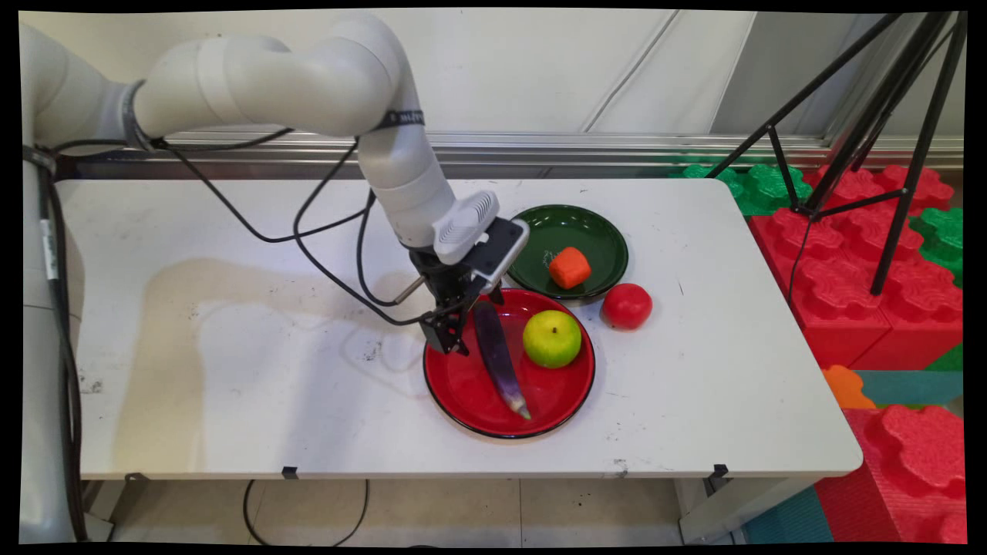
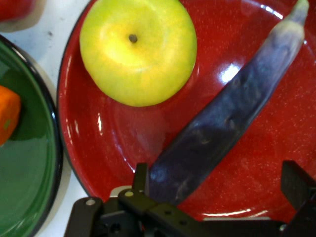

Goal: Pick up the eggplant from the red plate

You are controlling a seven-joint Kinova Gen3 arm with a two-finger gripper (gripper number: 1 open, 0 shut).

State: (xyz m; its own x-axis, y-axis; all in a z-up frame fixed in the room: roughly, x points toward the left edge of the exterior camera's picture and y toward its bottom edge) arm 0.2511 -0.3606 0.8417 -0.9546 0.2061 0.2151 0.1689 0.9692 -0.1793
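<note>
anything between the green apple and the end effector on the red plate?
Yes: the purple eggplant lies on the red plate between the green apple and the end effector. Both views show it; in the hand view its near end sits between the open fingers.

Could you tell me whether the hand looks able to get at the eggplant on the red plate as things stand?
Probably yes. The hand is open and low over the red plate, with the eggplant lying between its fingers. The green apple sits clear to one side, and nothing covers the eggplant.
</note>
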